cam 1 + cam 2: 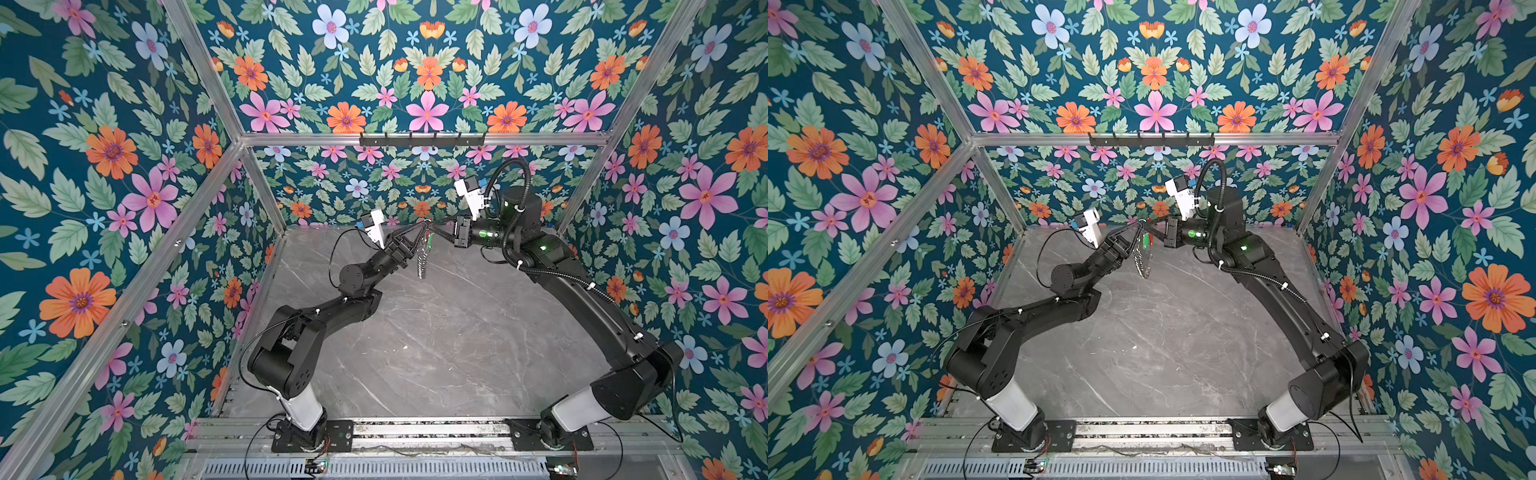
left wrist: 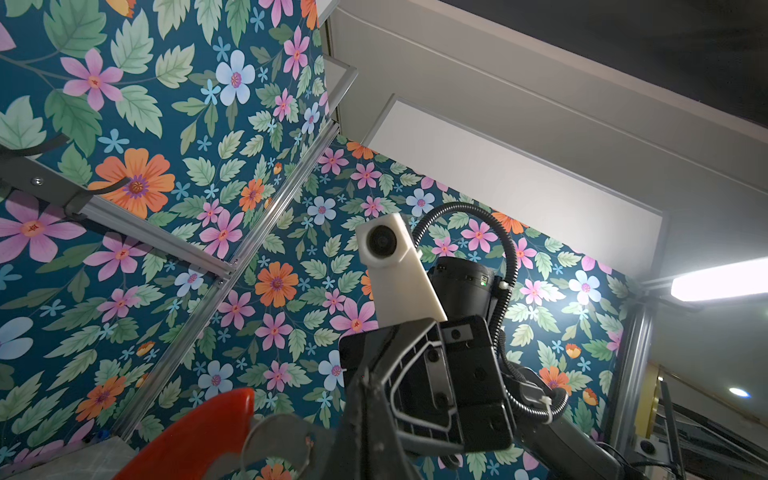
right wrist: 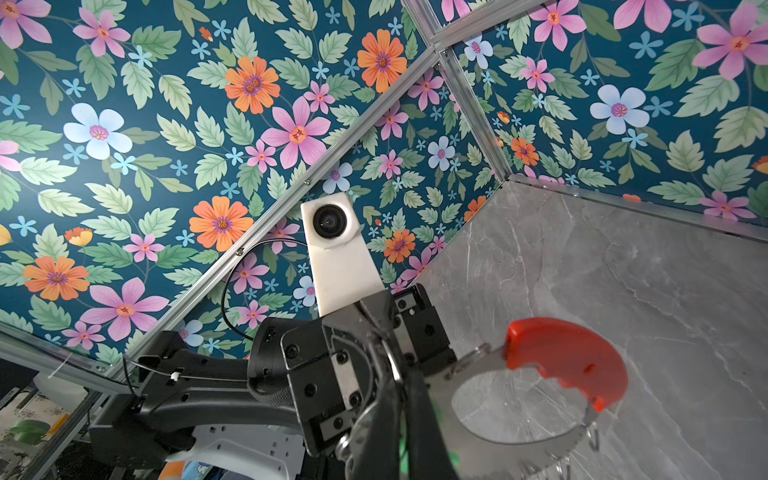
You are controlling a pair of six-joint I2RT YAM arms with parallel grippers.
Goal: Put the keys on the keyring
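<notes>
Both arms are raised over the grey marble worktop [image 1: 436, 340], and the two tools meet tip to tip high above its far middle.

The left tool [image 1: 424, 227] is fully closed. We see it pinching the top of the keyring [image 1: 423, 254], which hangs free in the air, well clear of the worktop and edge-on in both top views. The silver split rings [image 1: 1144, 269] bunch at the hoop's lowest part. In the right wrist view the red arc [image 3: 569, 368] sits on the side of the hoop away from the tools, and the bare metal band runs from it toward the closed black tips.

The right tool [image 1: 435, 231] is closed all the way too, its tips right against the left tool's at the top of the hoop. We cannot tell whether it pinches the hoop, the tag's small loop, or nothing at all.

The green key tag [image 1: 1146, 242] hangs just under the meeting tips, close beside the hoop. We cannot tell whether it is threaded onto the hoop. In the left wrist view the red arc is close to the lens and blurred.
</notes>
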